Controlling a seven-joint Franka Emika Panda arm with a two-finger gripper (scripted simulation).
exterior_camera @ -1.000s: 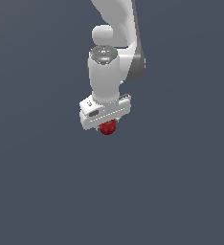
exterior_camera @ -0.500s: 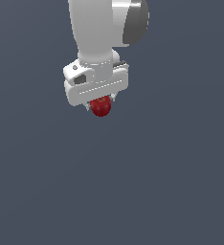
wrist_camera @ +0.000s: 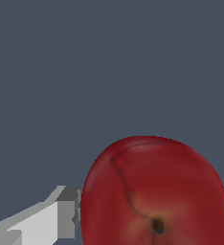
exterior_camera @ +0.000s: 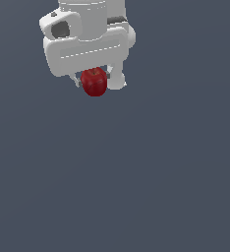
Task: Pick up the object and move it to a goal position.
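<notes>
With the apple (exterior_camera: 94,81) pinched in the gripper (exterior_camera: 97,82), the carry is probably under way; no goal marker shows, so next comes steady transport.

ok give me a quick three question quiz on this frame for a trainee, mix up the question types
1. True or false: the apple is lying on the ground, clear of the hand.
2. Multiple choice: the apple's colour is A) green B) dark red C) yellow.
3. Fill in: in the wrist view, the apple sits next to a light grey ____.

Key
1. False; it is held between the fingers.
2. B
3. finger
</notes>
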